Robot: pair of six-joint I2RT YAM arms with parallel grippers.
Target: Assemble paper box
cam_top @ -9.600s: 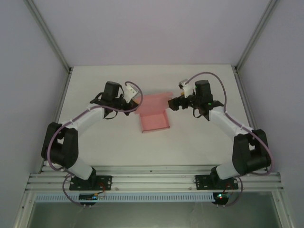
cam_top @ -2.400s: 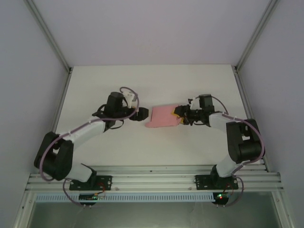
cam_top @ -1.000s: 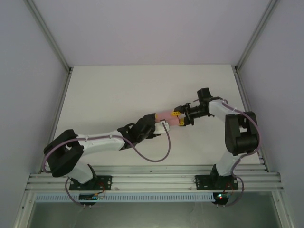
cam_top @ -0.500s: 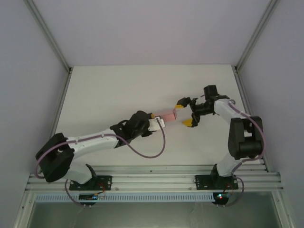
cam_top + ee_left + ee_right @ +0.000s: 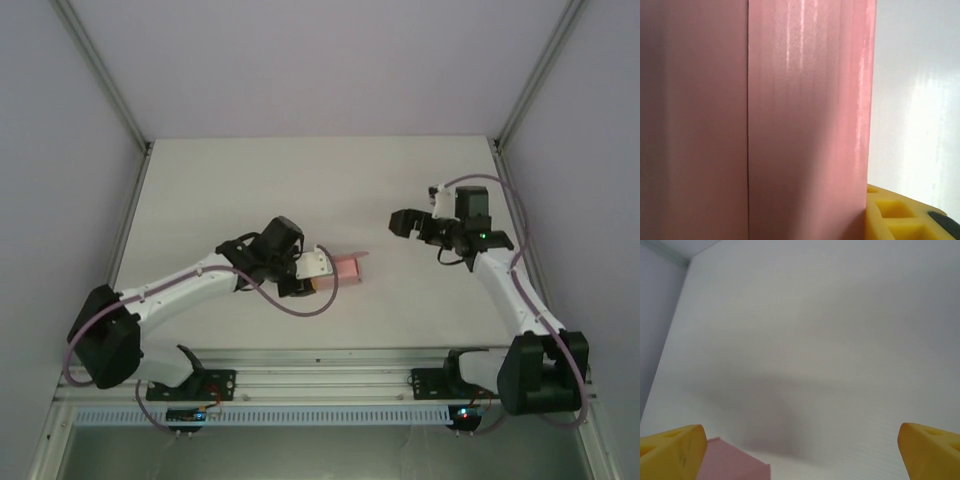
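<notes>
The paper box (image 5: 347,267) is a small pink folded box held just above the white table, near the middle. My left gripper (image 5: 314,268) is shut on its left end. In the left wrist view the paper box (image 5: 790,125) covers most of the frame, and one yellow finger pad (image 5: 890,215) presses against its right side; the other pad is hidden behind the card. My right gripper (image 5: 402,222) hangs to the right of the box, apart from it. It is open, with its yellow fingertips (image 5: 671,450) far apart. A pink corner of the box (image 5: 732,466) shows low in the right wrist view.
The white table (image 5: 300,180) is closed in by grey walls, with metal posts (image 5: 100,75) at the back corners. An aluminium rail (image 5: 320,375) carrying both arm bases runs along the near edge.
My right gripper has let go of the box, opened wide and drawn back to the right. My left gripper has tightened on the box and carried it a little toward the near side.
</notes>
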